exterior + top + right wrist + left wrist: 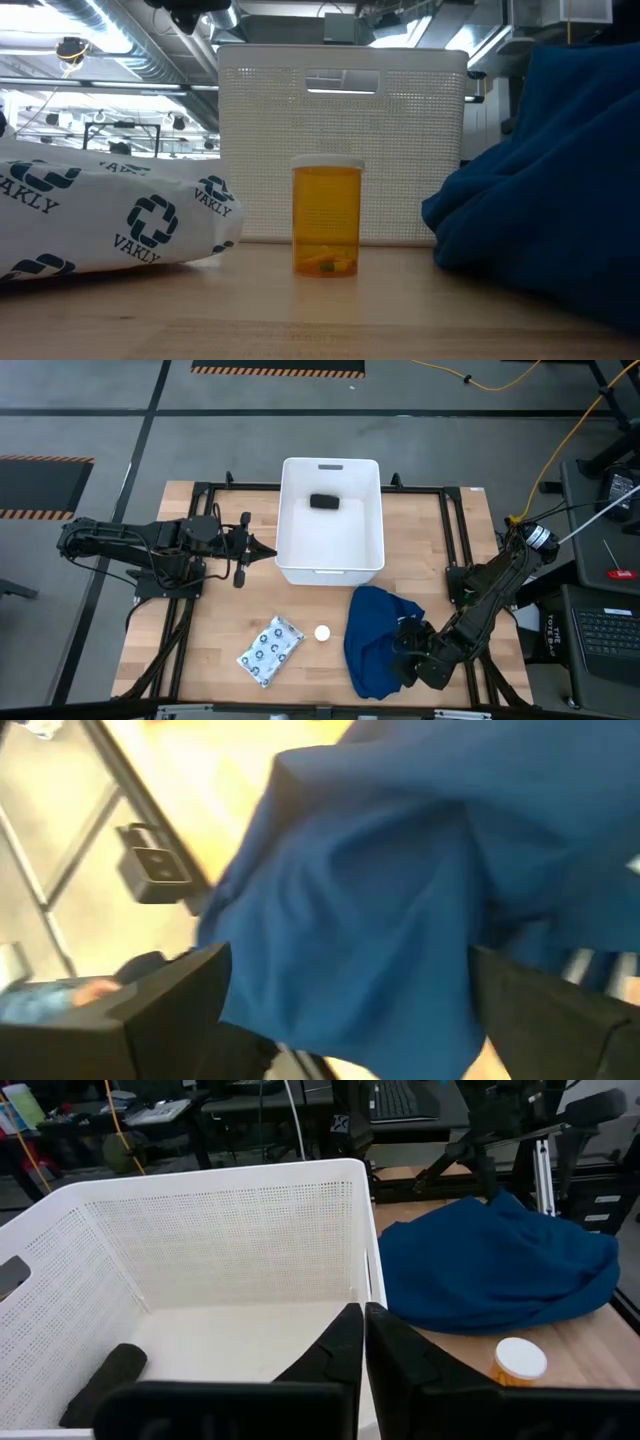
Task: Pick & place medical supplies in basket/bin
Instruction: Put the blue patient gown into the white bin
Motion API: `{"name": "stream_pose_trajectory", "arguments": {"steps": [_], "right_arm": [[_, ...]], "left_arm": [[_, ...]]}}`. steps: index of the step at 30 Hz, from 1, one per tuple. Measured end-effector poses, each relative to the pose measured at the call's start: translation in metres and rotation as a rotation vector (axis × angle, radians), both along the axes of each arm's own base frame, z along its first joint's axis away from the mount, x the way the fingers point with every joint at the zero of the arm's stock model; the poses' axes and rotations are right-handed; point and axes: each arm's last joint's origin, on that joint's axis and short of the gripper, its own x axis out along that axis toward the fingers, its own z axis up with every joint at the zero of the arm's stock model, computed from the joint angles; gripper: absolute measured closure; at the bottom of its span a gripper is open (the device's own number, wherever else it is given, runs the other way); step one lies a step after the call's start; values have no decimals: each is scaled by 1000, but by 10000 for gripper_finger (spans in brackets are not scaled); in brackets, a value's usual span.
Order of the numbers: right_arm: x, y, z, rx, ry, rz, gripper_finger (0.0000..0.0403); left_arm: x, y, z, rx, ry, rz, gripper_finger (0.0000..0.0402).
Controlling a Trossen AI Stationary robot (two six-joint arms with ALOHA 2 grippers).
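Note:
The white bin point(291, 520) stands at the table's far middle, and a black block point(325, 501) lies on its floor. The dark blue garment point(372, 635) is heaped on the wood at the near right. The amber bottle point(327, 222) stands upright on its base left of the garment. Beside the bottle, the white packet point(270, 651) lies flat. My right gripper point(350, 980) is open, slanting down over the garment's right part, one finger on either side of the cloth. My left gripper point(362, 1330) is shut and hangs level by the bin's left wall, holding nothing. My right gripper stands open over the garment's near right part point(400, 970), slanting down from the table's right side. The cloth fills the space between the fingers. Whether the fingers touch it, I cannot tell.
Black frame rails point(455, 530) run along the table's left, right and far sides. Bare wood point(240, 610) lies between the bin and the packet. A keyboard and other gear point(605, 625) sit beyond the table's right edge.

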Motion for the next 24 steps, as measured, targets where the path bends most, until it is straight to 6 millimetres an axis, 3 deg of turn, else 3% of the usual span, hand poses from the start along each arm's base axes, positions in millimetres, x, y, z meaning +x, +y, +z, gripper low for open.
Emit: {"name": "stream_pose_trajectory", "arguments": {"steps": [9,17,24], "right_arm": [[-8,-9,-5,-96,61,-53,11],[-14,-2,-5,-127,24,-38,11],[-14,17,-31,-184,56,3,11]], "left_arm": [[0,0,0,0,0,0,394],[0,0,0,0,0,0,392],[0,0,0,0,0,0,390]]}}
